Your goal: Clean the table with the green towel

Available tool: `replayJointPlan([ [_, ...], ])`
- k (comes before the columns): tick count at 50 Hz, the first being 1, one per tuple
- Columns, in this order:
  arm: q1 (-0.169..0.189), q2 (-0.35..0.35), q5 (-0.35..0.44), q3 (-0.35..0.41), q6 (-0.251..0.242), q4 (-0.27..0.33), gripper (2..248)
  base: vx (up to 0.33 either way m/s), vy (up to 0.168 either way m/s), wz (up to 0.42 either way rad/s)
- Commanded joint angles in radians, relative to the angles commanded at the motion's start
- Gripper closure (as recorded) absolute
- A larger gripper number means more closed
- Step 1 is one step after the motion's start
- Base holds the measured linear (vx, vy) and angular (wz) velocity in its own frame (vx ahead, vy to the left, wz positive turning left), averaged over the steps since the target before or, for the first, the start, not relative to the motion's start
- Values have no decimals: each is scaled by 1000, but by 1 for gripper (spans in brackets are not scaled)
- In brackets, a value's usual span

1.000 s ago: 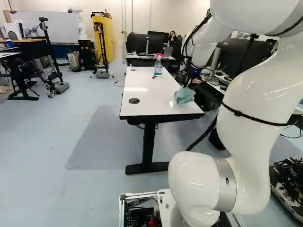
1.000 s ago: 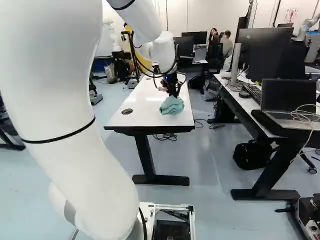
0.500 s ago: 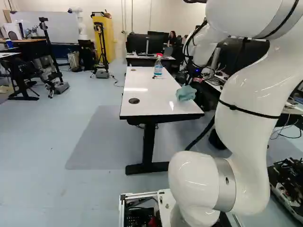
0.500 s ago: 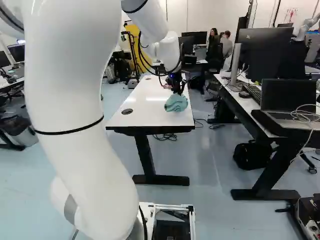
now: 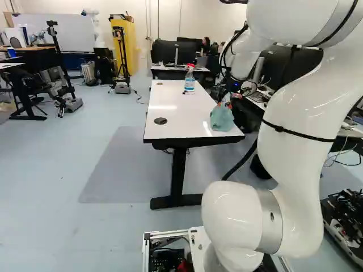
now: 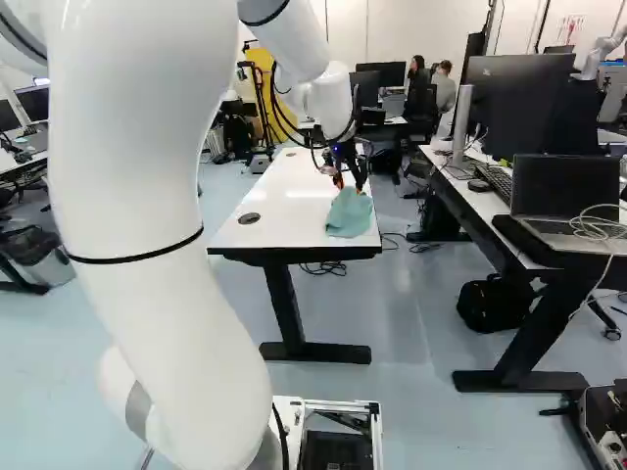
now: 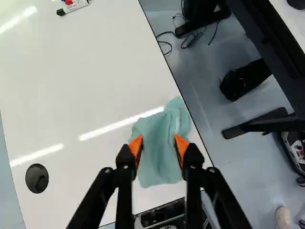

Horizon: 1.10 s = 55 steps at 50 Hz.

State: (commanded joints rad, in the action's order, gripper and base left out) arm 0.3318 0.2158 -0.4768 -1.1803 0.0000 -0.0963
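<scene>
Over the near right corner of the white table (image 6: pixel 284 211), my gripper (image 6: pixel 349 186) points down in the right base view, its orange-padded fingers spread. The green towel (image 6: pixel 350 213) is directly beneath them, bunched up near the table's edge. In the wrist view the gripper (image 7: pixel 158 143) stands open, with the crumpled towel (image 7: pixel 161 164) below and between the fingertips; no grip on it shows. Whether the cloth brushes a pad, I cannot tell.
A spray bottle (image 5: pixel 189 80) with a red top stands farther back on the table, with markers (image 7: pixel 74 6) near it. A black round cap (image 7: pixel 36 178) sits in the tabletop. Right of the table is a desk with a laptop (image 6: pixel 566 201).
The fingers have opened and let go of the towel, which has slumped from a tight bundle into a taller, looser shape. Earlier, the arm shifted slightly to the right with the towel.
</scene>
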Motion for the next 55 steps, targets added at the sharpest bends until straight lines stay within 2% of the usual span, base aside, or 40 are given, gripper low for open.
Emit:
replayJointPlan([
  [1, 0, 0, 0, 0, 0, 0, 146, 0, 0, 0],
  [2, 0, 0, 0, 0, 0, 0, 111, 0, 0, 0],
  [7, 0, 0, 0, 0, 0, 0, 111, 0, 0, 0],
  [8, 0, 0, 0, 0, 0, 0, 74, 0, 0, 0],
  [12, 0, 0, 0, 0, 0, 0, 74, 0, 0, 0],
  [13, 0, 0, 0, 0, 0, 0, 37, 0, 0, 0],
  [17, 0, 0, 0, 0, 0, 0, 37, 0, 0, 0],
  [18, 0, 0, 0, 0, 0, 0, 4, 0, 0, 0],
  [55, -7, -11, 30, 24, 0, 2, 3, 0, 0, 0],
])
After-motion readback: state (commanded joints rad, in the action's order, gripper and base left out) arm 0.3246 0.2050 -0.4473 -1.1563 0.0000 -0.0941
